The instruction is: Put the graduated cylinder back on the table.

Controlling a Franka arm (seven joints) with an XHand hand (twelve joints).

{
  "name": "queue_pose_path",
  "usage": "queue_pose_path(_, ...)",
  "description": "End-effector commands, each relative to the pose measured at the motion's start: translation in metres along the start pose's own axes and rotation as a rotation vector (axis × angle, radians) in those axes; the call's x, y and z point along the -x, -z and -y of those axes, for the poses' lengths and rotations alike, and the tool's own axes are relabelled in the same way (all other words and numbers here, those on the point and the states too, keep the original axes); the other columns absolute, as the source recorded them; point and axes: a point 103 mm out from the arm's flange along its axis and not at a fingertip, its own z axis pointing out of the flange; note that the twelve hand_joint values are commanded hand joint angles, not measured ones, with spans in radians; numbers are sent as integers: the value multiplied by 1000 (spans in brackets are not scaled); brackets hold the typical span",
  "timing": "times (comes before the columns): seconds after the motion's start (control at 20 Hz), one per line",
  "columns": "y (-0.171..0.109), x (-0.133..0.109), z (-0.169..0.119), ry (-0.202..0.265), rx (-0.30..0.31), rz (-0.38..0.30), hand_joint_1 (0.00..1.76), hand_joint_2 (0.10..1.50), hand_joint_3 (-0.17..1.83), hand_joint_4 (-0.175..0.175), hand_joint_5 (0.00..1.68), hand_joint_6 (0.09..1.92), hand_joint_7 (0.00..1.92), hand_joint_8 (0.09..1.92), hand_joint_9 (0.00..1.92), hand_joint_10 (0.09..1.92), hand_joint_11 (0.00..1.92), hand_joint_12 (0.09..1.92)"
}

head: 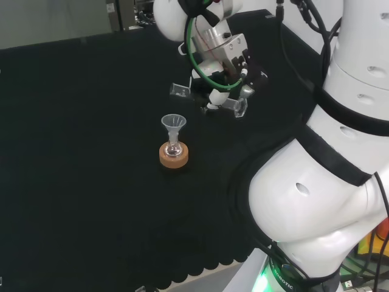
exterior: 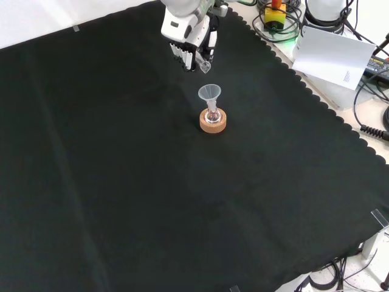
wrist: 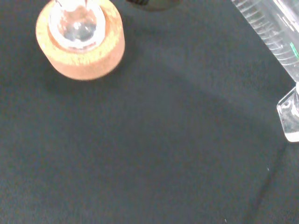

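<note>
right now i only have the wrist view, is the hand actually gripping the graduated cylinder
Observer: Yes. In the head view the hand is curled round the graduated cylinder, which lies nearly level across it.
Operator: anything on top of the flask in the cork ring
Observer: A clear funnel sits in the flask on the cork ring.
Operator: where's the hand relative to that
Observer: In the front view the hand is farther off, up and left of the funnel, apart from it.
</note>
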Motion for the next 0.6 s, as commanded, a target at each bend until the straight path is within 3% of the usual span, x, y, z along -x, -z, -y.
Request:
queue_pose_path(0.05, -2, 9, 3, 26, 122, -74, 1122, 1151, 2, -133, 924, 1103, 1236, 336, 1434, 87, 1301, 715)
queue_pose_path(0.3, -7, 19, -11, 40, 223, -149, 1122, 1151, 2, -134, 924, 1103, 1237, 337, 1435, 87, 1302, 716)
queue_pose_path(0.45, -7, 28, -24, 73, 311, -198, 1123, 1151, 2, -134, 924, 1104, 1237, 337, 1435, 87, 1303, 716)
queue_pose_path(0.6, -4, 38, -42, 91, 362, -235, 1123, 1151, 2, -134, 924, 1103, 1237, 336, 1435, 87, 1303, 716)
